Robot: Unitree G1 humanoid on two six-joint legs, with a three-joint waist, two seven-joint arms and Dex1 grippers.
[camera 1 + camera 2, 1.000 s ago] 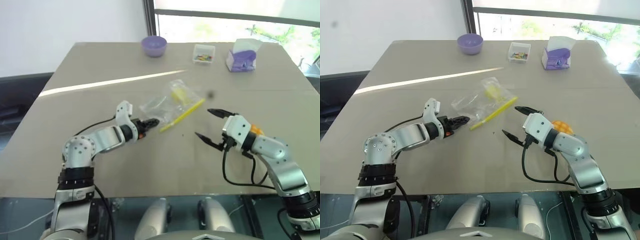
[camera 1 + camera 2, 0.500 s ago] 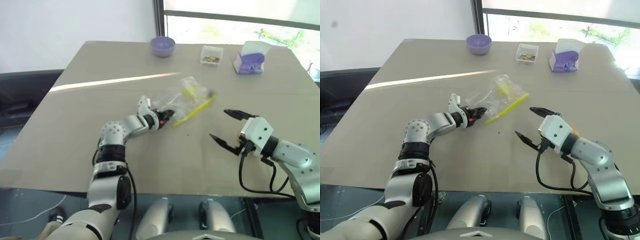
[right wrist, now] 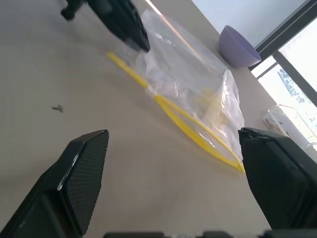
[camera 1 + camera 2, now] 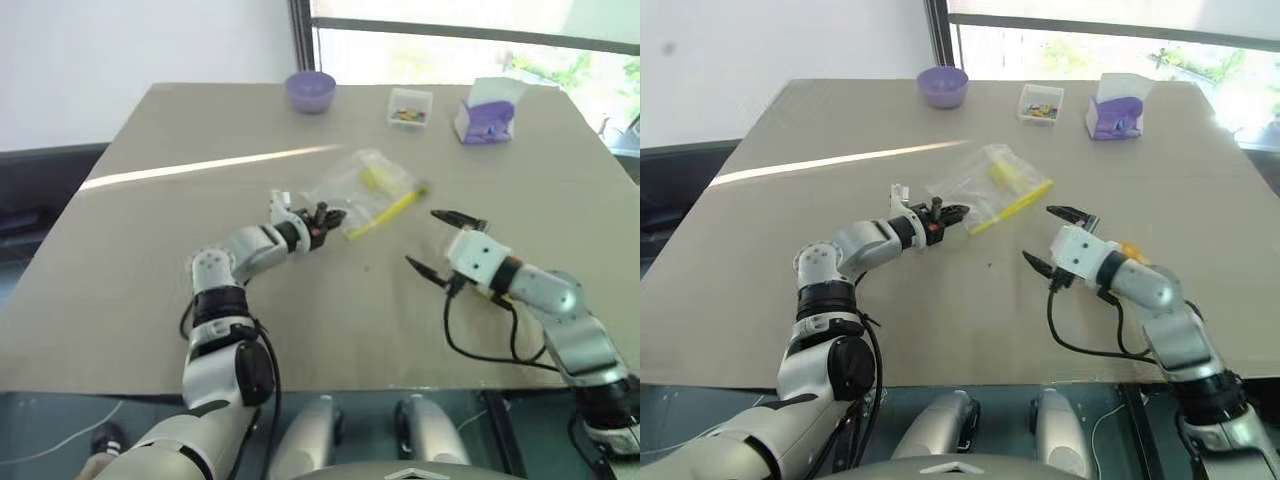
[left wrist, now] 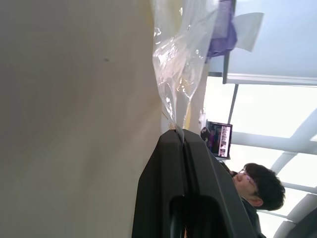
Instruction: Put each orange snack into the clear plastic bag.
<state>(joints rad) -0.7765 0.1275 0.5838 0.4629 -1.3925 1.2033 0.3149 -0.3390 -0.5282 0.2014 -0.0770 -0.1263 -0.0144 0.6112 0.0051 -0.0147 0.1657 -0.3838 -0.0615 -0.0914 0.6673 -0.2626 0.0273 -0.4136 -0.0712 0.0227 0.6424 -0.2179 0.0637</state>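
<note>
- Left eye view: the left gripper point(image 4: 322, 213) is clenched on the near corner of the clear plastic bag point(image 4: 365, 187), close to one end of its yellow seal strip point(image 4: 388, 211).
- The left wrist view shows the two black fingers point(image 5: 174, 163) pressed together with a thin fold of the bag's film caught between their tips; a person point(image 5: 257, 188) sits beyond the table's right side.
- The bag lies crumpled on the brown table point(image 4: 150, 260), about mid-table, with a small yellowish bit point(image 4: 371, 179) showing through it.
- The yellow strip runs along the bag's edge on the side facing the right arm.
- The right gripper point(image 4: 432, 241) hovers near the bag's strip side, clear of it, its jaws spread wide and holding nothing.
- In the right wrist view the bag lies between that gripper's two spread fingers point(image 3: 81, 173), with the left gripper's dark tip at the bag's far corner.
- The orange snack point(image 4: 1127, 249) is largely hidden behind the right wrist; an orange sliver of it peeks out on the table, well apart from the bag.
- Along the far edge stand a purple bowl point(image 4: 309, 91), a small clear box point(image 4: 408, 106) of colourful bits and a purple-and-white packet point(image 4: 484, 111).
</note>
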